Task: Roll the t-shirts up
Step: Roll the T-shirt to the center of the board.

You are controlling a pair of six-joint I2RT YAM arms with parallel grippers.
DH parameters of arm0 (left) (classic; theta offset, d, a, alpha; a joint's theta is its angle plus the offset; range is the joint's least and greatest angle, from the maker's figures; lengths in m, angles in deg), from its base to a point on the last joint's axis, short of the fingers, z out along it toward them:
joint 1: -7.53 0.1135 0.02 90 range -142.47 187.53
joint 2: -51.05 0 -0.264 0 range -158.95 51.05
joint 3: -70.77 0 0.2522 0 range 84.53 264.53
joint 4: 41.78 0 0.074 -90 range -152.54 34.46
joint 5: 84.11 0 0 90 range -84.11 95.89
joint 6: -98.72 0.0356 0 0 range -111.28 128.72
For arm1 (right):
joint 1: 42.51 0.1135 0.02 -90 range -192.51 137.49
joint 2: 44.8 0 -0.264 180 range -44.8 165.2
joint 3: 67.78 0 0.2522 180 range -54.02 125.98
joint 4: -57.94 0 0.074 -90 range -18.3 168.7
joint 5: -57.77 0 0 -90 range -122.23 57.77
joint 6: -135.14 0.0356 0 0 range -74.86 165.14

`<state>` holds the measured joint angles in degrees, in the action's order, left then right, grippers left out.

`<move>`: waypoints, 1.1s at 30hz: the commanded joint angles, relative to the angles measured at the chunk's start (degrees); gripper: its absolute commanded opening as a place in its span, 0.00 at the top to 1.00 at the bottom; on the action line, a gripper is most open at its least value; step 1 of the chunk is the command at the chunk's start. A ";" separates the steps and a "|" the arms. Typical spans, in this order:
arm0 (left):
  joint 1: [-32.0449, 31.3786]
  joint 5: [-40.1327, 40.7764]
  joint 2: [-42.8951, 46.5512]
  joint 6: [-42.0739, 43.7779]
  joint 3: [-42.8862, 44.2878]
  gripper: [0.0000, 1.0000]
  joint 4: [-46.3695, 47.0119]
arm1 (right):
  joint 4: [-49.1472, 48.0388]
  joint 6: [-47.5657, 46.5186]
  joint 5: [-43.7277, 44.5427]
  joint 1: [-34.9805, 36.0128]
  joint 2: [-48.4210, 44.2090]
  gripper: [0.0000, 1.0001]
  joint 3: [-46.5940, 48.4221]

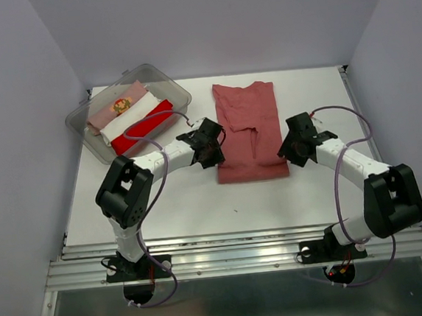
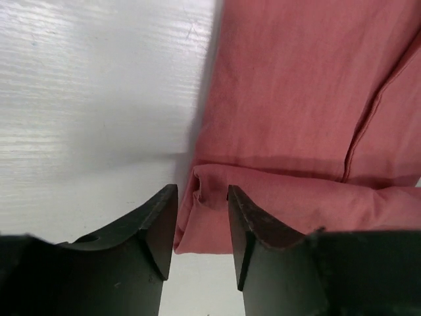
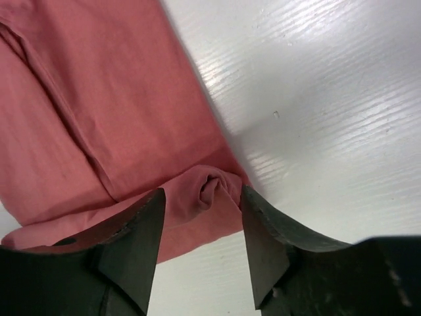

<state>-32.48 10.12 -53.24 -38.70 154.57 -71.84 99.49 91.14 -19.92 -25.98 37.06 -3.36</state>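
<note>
Back left on the white grained desk (image 1: 199, 196): clear rigid plastic tub (image 1: 179, 94), with soft rolled tees inside: pale pink roll (image 1: 118, 107), white roll (image 1: 135, 114), bright red roll (image 1: 145, 127). At centre: brick-red t-shirt (image 1: 248, 118), flat in a long rectangle, near hem doubled into a soft ridge. Left end effector (image 2: 202, 191) at the hem's left corner, jaws apart either side of the fold. Right end effector (image 3: 202, 191) likewise parted at the right corner. Bare desk on both sides. Ridge ends clear only in the wrist views.
</note>
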 commanded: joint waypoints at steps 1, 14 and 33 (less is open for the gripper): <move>0.19 5.96 5.93 1.98 3.26 0.48 -2.34 | -1.08 0.32 4.30 -0.36 -6.44 0.43 2.87; -7.10 4.13 13.25 2.60 -2.98 1.00 0.90 | -1.78 -5.65 -7.39 3.86 -9.53 0.99 -1.17; -7.19 5.70 0.50 4.79 1.15 1.00 4.08 | -5.73 -4.16 2.18 3.86 3.21 0.99 1.46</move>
<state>-40.19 12.83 -51.90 -35.66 153.17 -68.43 97.13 86.07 -22.23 -22.22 39.58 -4.26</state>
